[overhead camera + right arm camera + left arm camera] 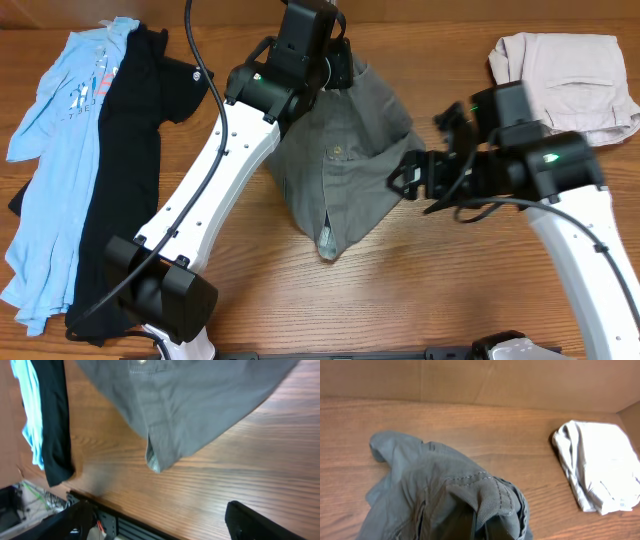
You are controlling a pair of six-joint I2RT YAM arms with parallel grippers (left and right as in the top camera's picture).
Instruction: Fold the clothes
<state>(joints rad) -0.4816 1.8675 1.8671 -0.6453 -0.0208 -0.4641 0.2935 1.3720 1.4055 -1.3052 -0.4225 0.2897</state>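
Observation:
The grey-olive shorts (345, 150) hang in the middle of the table. Their top is lifted and their lower corner with pale lining (327, 245) rests on the wood. My left gripper (338, 72) is shut on the bunched top edge of the shorts (435, 495), and the fabric hides its fingers. My right gripper (405, 180) is open and empty beside the right edge of the shorts. In its wrist view, bare table shows between its fingers (160, 520), and the shorts (190, 405) lie ahead. A black T-shirt (130, 150) and a light-blue shirt (55, 150) lie flat at the left.
A folded pale beige garment (565, 80) lies at the back right and also shows in the left wrist view (597, 465). The table's front edge and a dark frame (115, 527) show at the lower left of the right wrist view. The left arm (220, 170) crosses the table diagonally.

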